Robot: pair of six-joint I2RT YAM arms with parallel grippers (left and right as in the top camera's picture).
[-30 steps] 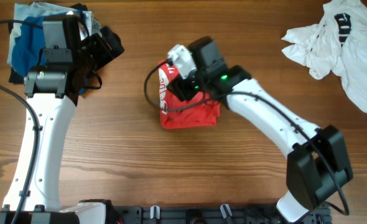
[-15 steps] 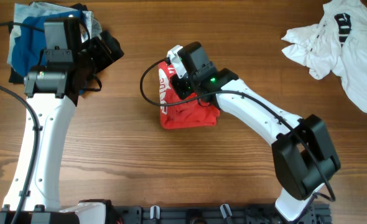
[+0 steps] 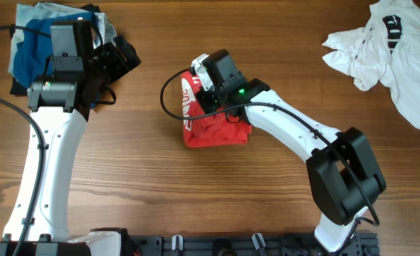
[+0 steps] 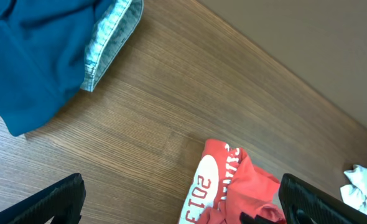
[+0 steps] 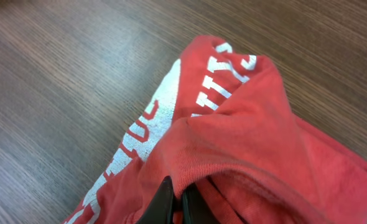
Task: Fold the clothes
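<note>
A bunched red T-shirt (image 3: 216, 131) of soft fabric, printed with white lettering, is seen near the middle of the brown wooden table (image 3: 196, 199) in the overhead view. There the right gripper (image 3: 203, 107) is lowered onto the garment's upper edge, and its jaws are hidden beneath the black wrist housing. What is concealed from above is shown by the right wrist camera: the two dark fingertips (image 5: 165, 208) are pressed together on a raised fold of the red cloth, with the lettering turned up along the left of the bundle.

The left gripper (image 4: 182, 208) is shown by its own camera with jaws spread wide and nothing between them, held above the wood. Part of the red T-shirt is caught at the bottom of that view.

A heap of dark blue and pale denim-like garments (image 3: 28, 43) is piled at the table's far left corner and is partly covered from above by the left arm. In the left wrist view its blue cloth and a pale stitched hem are laid bare.

A crumpled white garment with black marking (image 3: 395, 50) is spread at the far right corner, well apart from the red T-shirt. A thin black cable (image 3: 164, 96) is looped just beside the bundle's left side.
</note>
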